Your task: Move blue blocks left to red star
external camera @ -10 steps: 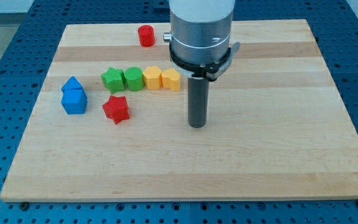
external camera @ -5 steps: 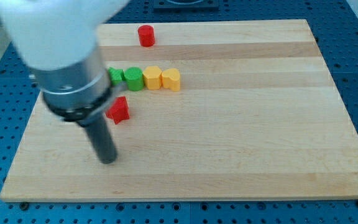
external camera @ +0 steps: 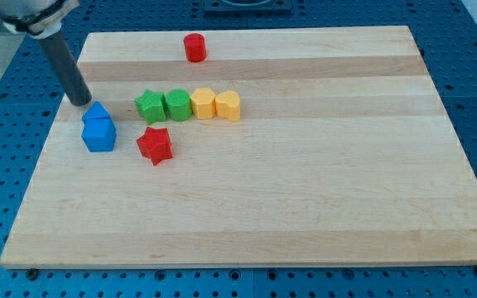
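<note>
Two blue blocks sit touching at the board's left: a smaller one (external camera: 96,112) above a blue cube (external camera: 99,135). The red star (external camera: 155,145) lies just to their right, a small gap away. My tip (external camera: 80,102) rests on the board just up and left of the upper blue block, close to it; I cannot tell if it touches. The rod leans up toward the view's top left corner.
A row of four blocks lies above the star: green star-like block (external camera: 149,105), green block (external camera: 176,104), yellow block (external camera: 203,103), yellow block (external camera: 228,106). A red cylinder (external camera: 194,47) stands near the top edge. The wooden board's left edge (external camera: 44,141) is near the blue blocks.
My tip has swept from the board's middle, down past the left side, then up to the spot above and left of the blue blocks. The blocks have not moved.
</note>
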